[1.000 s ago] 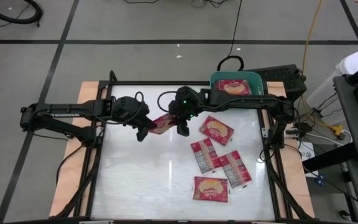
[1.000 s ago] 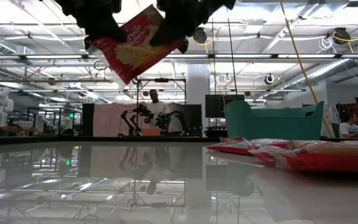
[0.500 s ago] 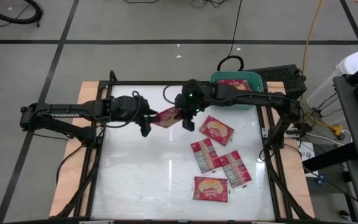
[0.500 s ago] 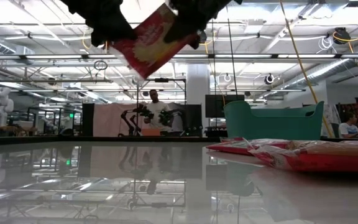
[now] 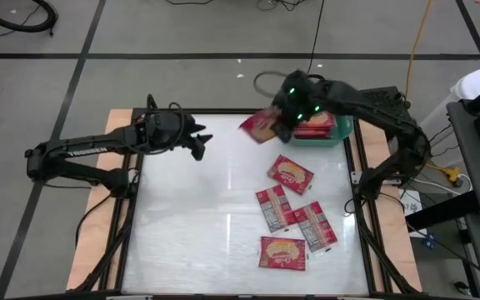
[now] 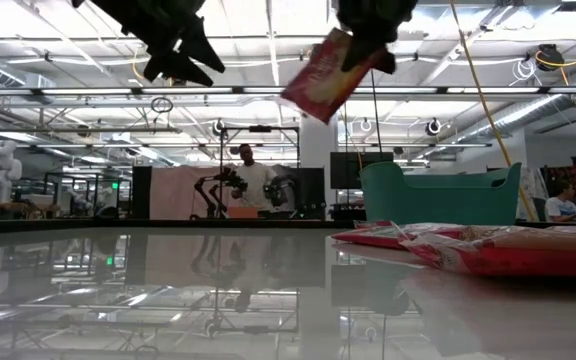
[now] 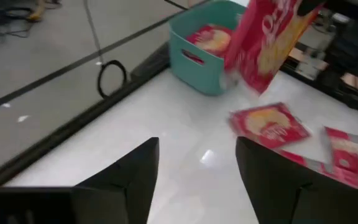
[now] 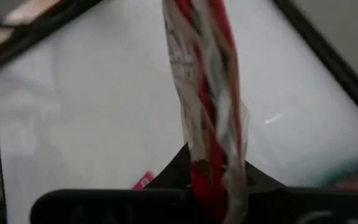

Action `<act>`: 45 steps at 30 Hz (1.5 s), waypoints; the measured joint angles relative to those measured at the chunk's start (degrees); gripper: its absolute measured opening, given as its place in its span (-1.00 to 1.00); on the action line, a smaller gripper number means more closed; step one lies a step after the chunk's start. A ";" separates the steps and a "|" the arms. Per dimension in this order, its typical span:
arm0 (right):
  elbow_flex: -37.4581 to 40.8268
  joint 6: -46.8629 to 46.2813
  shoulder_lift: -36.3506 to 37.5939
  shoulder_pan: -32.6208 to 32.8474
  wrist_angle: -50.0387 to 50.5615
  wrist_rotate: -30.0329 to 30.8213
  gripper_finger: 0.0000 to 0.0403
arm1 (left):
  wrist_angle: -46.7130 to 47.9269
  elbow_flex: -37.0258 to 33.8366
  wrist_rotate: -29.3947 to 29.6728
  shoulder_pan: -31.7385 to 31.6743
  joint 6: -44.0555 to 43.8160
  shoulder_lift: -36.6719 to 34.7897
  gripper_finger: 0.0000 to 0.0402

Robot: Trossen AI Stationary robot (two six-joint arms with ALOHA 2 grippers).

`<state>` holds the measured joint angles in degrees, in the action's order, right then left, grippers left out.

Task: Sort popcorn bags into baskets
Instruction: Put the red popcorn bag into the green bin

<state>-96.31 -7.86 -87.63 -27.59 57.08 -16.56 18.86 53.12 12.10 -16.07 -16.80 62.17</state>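
From above, the right gripper (image 5: 280,125) pinches a red popcorn bag (image 5: 259,127) up in the air near the 12 o'clock edge of the table (image 5: 190,225). The teal basket (image 5: 340,137) sits just at 3 o'clock from the bag. Several popcorn bags are in the basket, partly hidden by the arm. Four more bags (image 5: 290,173) lie flat on the table toward 5 o'clock. The left gripper (image 5: 200,143) hangs at 9 o'clock from the held bag, well apart, holding nothing.

From table height, the held bag (image 6: 325,77) hangs tilted from the right gripper (image 6: 368,40), high up. The basket (image 6: 438,195) stands below it toward 4 o'clock. The left gripper (image 6: 183,60) is up at 10 o'clock with its fingers spread.

From the left wrist, the left gripper (image 7: 197,165) has its two fingers wide apart with nothing between them. Ahead, the held bag (image 7: 263,46) hangs just beside the basket (image 7: 201,65).

From the right wrist, the right gripper (image 8: 213,171) squeezes the bag (image 8: 207,99) at its bottom end, seen edge-on.

I think the step now is carrying this bag over the basket. To do it well, the right gripper should keep squeezing tight until the whole bag hangs over the opening, not over the rim. Then it can go low and let go, so the floppy bag lands flat on the ones inside.
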 joint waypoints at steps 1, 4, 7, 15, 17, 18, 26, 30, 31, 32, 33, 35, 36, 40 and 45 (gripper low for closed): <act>0.01 -1.46 0.65 -1.53 0.44 -0.01 -0.92 | -0.15 0.00 0.02 -0.84 0.36 0.00 0.03; 0.02 -3.88 2.78 -6.30 1.19 -0.02 -0.91 | -0.22 0.00 -0.04 -3.20 1.28 0.00 -0.07; 0.00 -6.30 3.96 -11.53 3.19 -0.04 -0.92 | -0.38 0.00 -0.76 -5.06 1.63 0.00 -0.16; 0.02 -11.54 4.15 -24.78 11.12 0.05 -0.92 | -0.36 0.00 -2.14 -7.16 1.67 0.00 -0.28; 0.00 -12.54 4.17 -27.12 11.17 -0.02 -0.92 | -0.35 0.00 -2.16 -7.17 1.67 0.00 -0.30; 0.00 -12.81 4.17 -28.17 11.28 -0.05 -0.92 | -0.33 0.00 -2.16 -7.17 1.67 0.00 -0.30; 1.84 -15.80 3.99 -35.21 10.46 -2.04 -0.92 | -0.33 0.00 -2.16 -7.17 1.64 0.00 -0.30; 6.89 -18.64 3.96 -36.36 6.83 -6.46 -0.92 | -0.31 0.00 -2.16 -7.17 1.62 0.00 -0.30; 8.34 -19.03 3.92 -36.46 5.53 -6.85 -0.92 | -0.31 0.00 -2.16 -7.17 1.62 0.00 -0.30; 9.66 -19.38 3.90 -36.50 4.23 -7.23 -0.92 | -0.31 0.00 -2.16 -7.17 1.60 0.00 -0.30; 11.02 -19.84 3.89 -36.52 2.73 -7.69 -0.92 | -0.31 0.00 -2.16 -7.17 1.60 0.00 -0.30; 13.46 -20.57 3.91 -36.54 0.10 -7.73 -0.92 | -0.31 0.00 -2.16 -7.17 1.58 0.00 -0.30; 14.64 -20.84 3.91 -36.60 -0.82 -7.76 -0.92 | -0.29 0.00 -2.16 -7.17 1.58 0.00 -0.30; 18.65 -21.30 3.91 -37.36 -3.22 -9.41 -0.92 | -0.27 0.00 -2.43 -7.15 1.03 0.00 -0.30; 22.75 -21.48 3.91 -38.79 -6.70 -11.93 -0.88 | -0.27 0.00 -3.26 -7.04 0.85 0.00 -0.30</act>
<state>-73.57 -29.34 -83.72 -66.39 50.38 -28.49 18.59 53.12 8.84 -23.11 -15.95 62.17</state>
